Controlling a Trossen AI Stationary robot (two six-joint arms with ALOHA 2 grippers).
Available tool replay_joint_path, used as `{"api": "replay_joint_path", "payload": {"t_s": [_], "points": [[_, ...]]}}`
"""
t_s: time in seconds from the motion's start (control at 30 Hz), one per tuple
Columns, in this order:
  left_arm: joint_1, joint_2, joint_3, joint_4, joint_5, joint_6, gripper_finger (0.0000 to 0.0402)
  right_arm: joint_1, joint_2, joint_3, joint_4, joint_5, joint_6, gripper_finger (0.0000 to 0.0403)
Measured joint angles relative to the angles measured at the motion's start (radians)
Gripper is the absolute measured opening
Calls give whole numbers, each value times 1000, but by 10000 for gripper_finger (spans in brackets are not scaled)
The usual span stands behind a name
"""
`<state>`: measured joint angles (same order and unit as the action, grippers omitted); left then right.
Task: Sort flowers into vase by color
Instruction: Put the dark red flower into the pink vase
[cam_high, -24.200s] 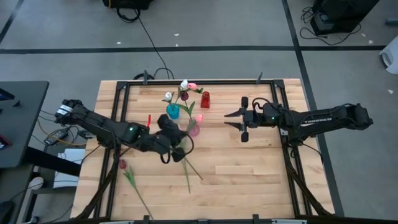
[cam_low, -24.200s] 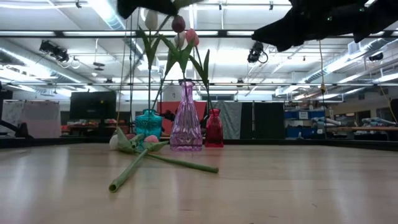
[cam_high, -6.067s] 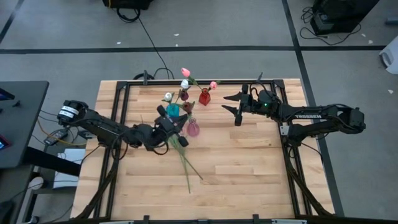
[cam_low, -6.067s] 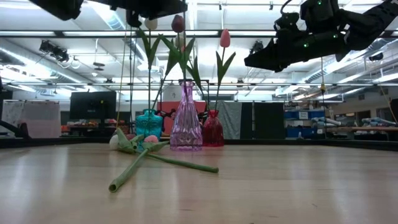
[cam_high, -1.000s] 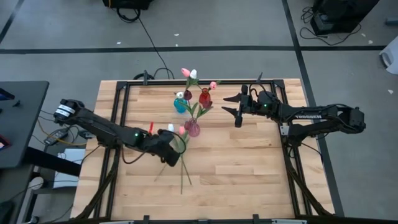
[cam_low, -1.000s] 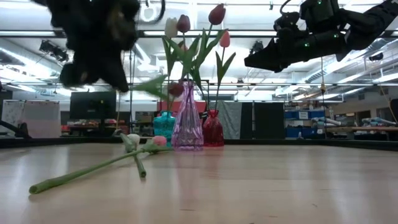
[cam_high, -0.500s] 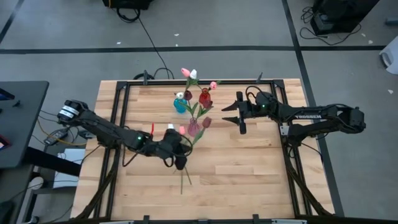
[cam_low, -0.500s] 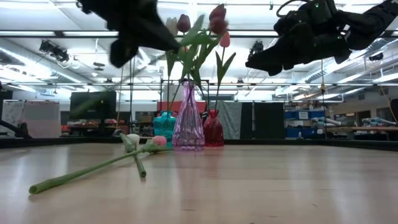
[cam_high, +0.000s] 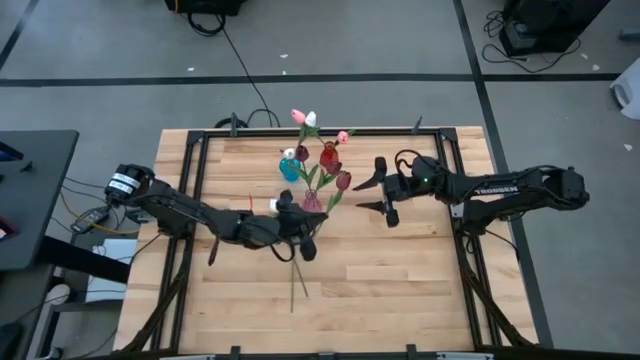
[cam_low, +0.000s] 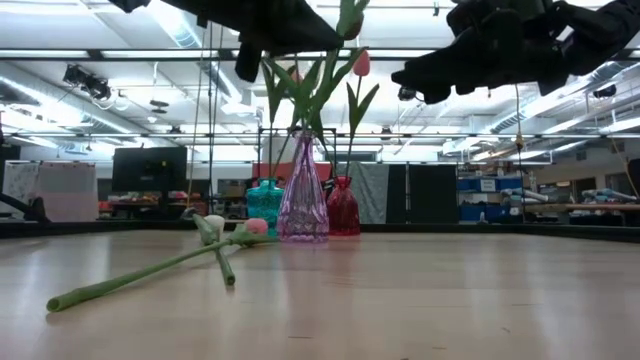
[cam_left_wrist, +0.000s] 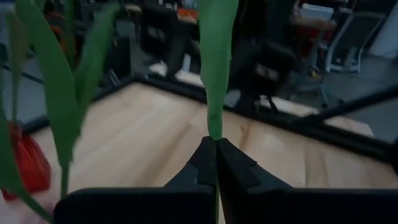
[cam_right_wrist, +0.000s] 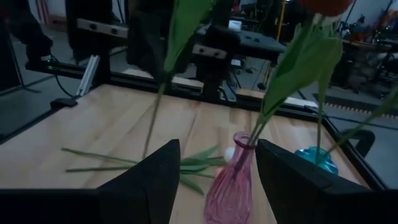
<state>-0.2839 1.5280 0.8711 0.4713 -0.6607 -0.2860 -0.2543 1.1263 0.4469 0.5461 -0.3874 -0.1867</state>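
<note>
Left claw (cam_high: 306, 243), clamped on a dark red tulip (cam_high: 343, 180), has lifted it towards the spread-open right claw (cam_high: 372, 192): vase placement pending.

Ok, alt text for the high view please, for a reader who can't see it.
Seen from above, the left gripper is shut on the stem of a dark red tulip whose head leans toward the open right gripper beside it. Three vases, pink, teal and red, stand together at the wooden table's far middle, and two more flowers lie flat nearer the front.
</note>
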Motion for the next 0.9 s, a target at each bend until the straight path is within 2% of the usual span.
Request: {"api": "replay_joint_path", "payload": {"t_s": [0.23, 0.47, 0.67, 0.9], "points": [[-13, -4, 0, 33, -38, 61, 6, 4, 0, 0, -8, 63, 0, 221], [-91, -91, 0, 109, -298, 368, 6, -3, 0, 0, -24, 84, 0, 221], [-72, -121, 0, 186, -282, 498, 3, -3, 0, 0, 0, 83, 0, 218], [23, -120, 0, 208, -147, 532, 1, -3, 0, 0, -1, 83, 0, 217]]}}
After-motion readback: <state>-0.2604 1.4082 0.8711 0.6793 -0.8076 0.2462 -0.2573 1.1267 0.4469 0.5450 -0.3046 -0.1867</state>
